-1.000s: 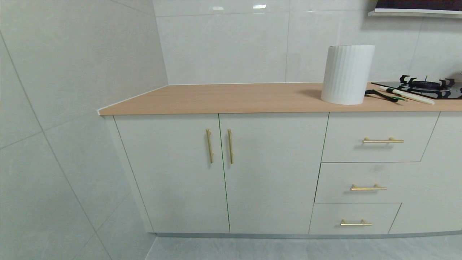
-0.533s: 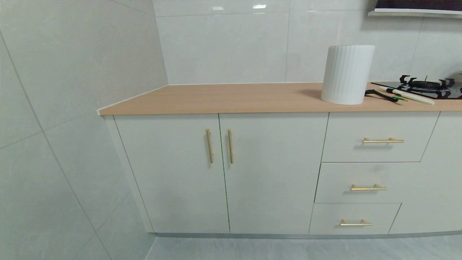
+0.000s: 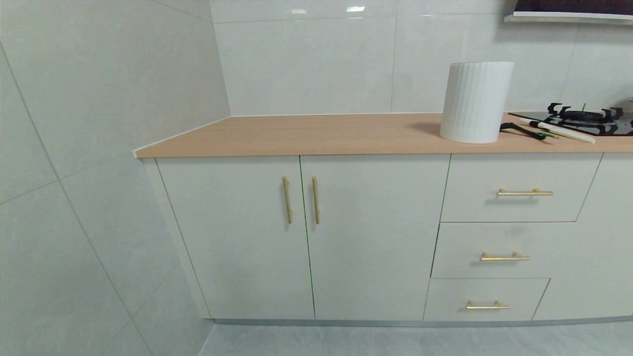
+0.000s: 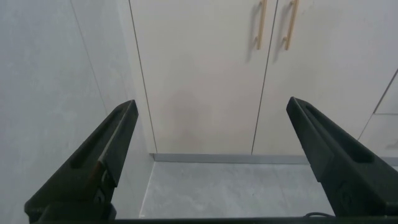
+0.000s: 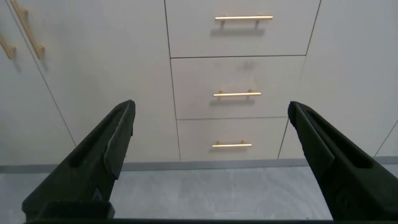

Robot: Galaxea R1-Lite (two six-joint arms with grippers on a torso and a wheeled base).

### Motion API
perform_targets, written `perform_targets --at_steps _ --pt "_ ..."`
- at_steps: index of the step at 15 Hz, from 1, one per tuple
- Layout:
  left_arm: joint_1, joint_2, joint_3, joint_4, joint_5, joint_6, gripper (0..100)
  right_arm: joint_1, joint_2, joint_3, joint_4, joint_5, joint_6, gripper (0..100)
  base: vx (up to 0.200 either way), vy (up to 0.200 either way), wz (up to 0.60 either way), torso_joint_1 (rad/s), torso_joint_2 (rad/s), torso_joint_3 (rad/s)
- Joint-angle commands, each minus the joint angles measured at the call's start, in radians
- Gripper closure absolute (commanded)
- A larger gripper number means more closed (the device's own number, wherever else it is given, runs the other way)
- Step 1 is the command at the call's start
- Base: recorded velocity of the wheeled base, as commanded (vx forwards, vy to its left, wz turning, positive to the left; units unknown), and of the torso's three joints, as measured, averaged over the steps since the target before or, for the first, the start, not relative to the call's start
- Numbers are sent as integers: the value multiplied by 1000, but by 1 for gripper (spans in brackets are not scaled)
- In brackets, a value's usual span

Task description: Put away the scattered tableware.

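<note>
The scattered tableware sits at the far right end of the wooden desk (image 3: pixel 316 134), roughly 2 o'clock in the head view. A black-handled utensil (image 3: pixel 521 129) and a long white stick-like utensil (image 3: pixel 564 132) lie flat there with a bit of green between them; which piece the green belongs to is hard to say. Both lie at about 3 o'clock from the tall white ribbed holder (image 3: pixel 475 101), which stands upright near the desk's front edge, with the black one's end just beside its base. The white one runs along the edge of the black hob (image 3: pixel 583 117). Under the desk there's a pair of cabinet doors (image 3: pixel 237 237) with upright gold handles, and at 3 o'clock from those, a stack of three drawers (image 3: pixel 514 207) with gold bar handles, all closed. The left end effector (image 4: pixel 211 106) hangs low facing the cabinet doors and the grey floor (image 4: pixel 230 186), its fingers spread wide with nothing between them. The right end effector (image 5: pixel 211 106) hangs facing the drawers, also spread wide and holding nothing. Both are well apart from the tableware up on the desk.
</note>
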Motion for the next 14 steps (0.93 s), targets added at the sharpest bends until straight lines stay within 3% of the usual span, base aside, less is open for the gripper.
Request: perform_targets --at_steps 1,14 --pt "0 0 0 0 0 1 0 1 2 0 0 0 0 0 0 -200 0 2 2 -2" --pt "0 0 0 0 0 0 0 1 2 0 0 0 0 0 0 -200 0 3 3 1"
